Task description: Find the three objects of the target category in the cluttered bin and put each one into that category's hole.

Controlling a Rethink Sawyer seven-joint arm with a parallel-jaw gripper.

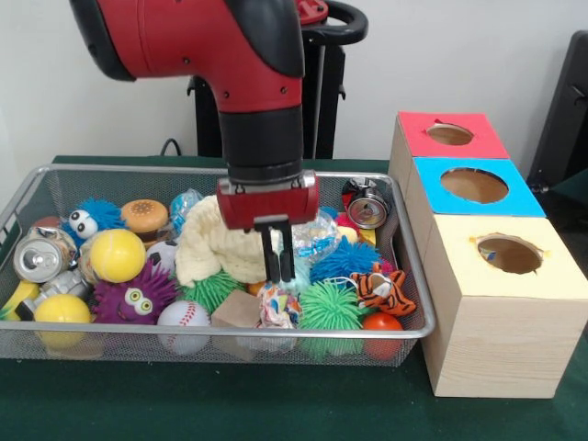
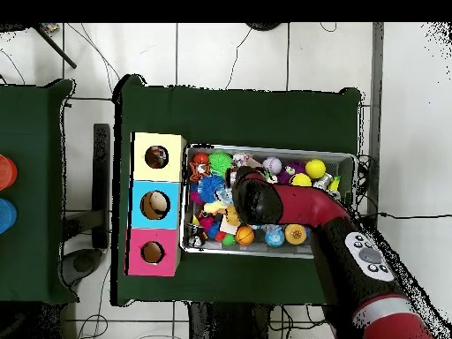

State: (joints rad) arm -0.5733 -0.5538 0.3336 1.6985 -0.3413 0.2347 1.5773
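Behind me: plain white wall (image 1: 478, 55), evenly lit, no window in sight. Dark green cloth covers my table (image 2: 238, 110). A 2nd green table (image 2: 31, 177) sits just beside it in the overhead view, w/ a red disc (image 2: 4, 170) and a blue disc (image 2: 4, 215) at its edge. Floor (image 2: 229, 53) is pale tile w/ dark grout lines; thin black cables (image 2: 97, 48) trail across it. Dark chair back (image 1: 565, 101) at right edge of front view.
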